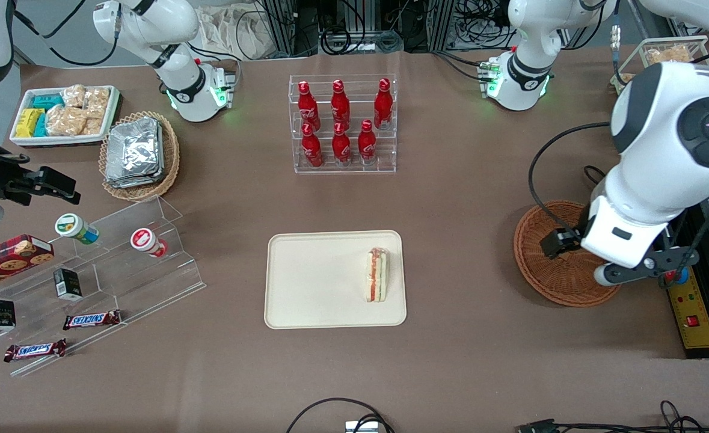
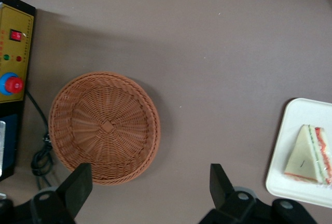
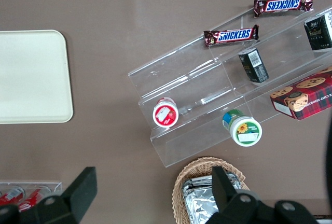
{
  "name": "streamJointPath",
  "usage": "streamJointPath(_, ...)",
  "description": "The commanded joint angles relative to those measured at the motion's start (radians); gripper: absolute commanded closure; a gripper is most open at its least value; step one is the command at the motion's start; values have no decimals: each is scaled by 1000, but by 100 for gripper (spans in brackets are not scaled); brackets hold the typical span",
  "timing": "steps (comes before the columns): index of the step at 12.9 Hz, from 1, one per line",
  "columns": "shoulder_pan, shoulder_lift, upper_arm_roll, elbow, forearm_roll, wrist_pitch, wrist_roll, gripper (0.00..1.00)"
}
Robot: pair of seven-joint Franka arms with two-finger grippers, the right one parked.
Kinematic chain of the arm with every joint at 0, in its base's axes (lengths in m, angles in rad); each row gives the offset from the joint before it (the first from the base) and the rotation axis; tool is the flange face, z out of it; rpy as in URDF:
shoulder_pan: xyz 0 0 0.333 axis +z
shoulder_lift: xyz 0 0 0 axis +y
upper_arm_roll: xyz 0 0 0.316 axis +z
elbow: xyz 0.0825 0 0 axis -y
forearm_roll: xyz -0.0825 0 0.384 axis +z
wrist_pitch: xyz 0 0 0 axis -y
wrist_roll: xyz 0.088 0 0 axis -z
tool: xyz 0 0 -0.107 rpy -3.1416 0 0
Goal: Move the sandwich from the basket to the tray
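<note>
A clear rack of six red cola bottles (image 1: 342, 123) stands mid-table near the edge farthest from the front camera. At the parked arm's end, a white tray of snack packs (image 1: 65, 114) sits in the corner with a tan wicker basket of foil packs (image 1: 139, 155) just beside it. Nearer the camera, a clear stepped stand (image 1: 107, 264) carries two capped cups (image 1: 76, 228), a cookie box (image 1: 8, 258), two small dark boxes (image 1: 67, 284) and two Snickers bars (image 1: 92, 319). A yellow control box (image 1: 694, 310) lies at the edge of the working arm's end.
</note>
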Motion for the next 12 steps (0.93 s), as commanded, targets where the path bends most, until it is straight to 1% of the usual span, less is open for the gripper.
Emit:
streamJointPath(1, 31, -64, 14, -45, -42, -11, 147, 0)
streamJointPath(3, -13, -139, 140, -107, -111, -8, 245, 0)
streamJointPath(5, -73, -216, 253, -168, -135, -13, 362, 0)
streamJointPath(7, -85, -311, 282, -251, -145, -21, 382, 0)
streamJointPath(8, -79, -340, 282, -268, -176, -42, 384, 0)
streamJointPath(12, -73, -382, 304, -270, -224, -80, 425, 0)
